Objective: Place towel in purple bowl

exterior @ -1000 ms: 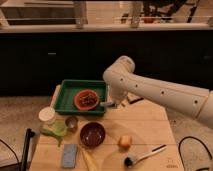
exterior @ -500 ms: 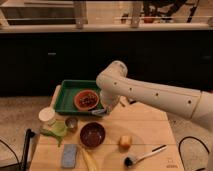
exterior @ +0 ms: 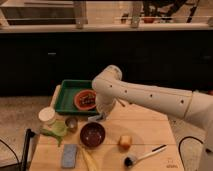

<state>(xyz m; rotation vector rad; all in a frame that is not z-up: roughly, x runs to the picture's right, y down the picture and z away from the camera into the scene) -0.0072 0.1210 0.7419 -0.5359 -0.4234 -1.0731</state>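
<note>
Nothing placed yet — purple bowl point(exterior: 92, 134) seen empty on worktop point(exterior: 145, 127). Gripper point(exterior: 98, 117) positioned in the air behind bowl; fingers' state cannot be told. Towel not identifiable — placement judged outstanding.

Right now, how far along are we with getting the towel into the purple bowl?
Nothing looks finished: the purple bowl holds no cloth. The gripper sits low over the table between the green tray and that bowl; its fingers' state cannot be told. A blue folded piece, possibly the towel, lies at the front left. Placing remains.
</note>
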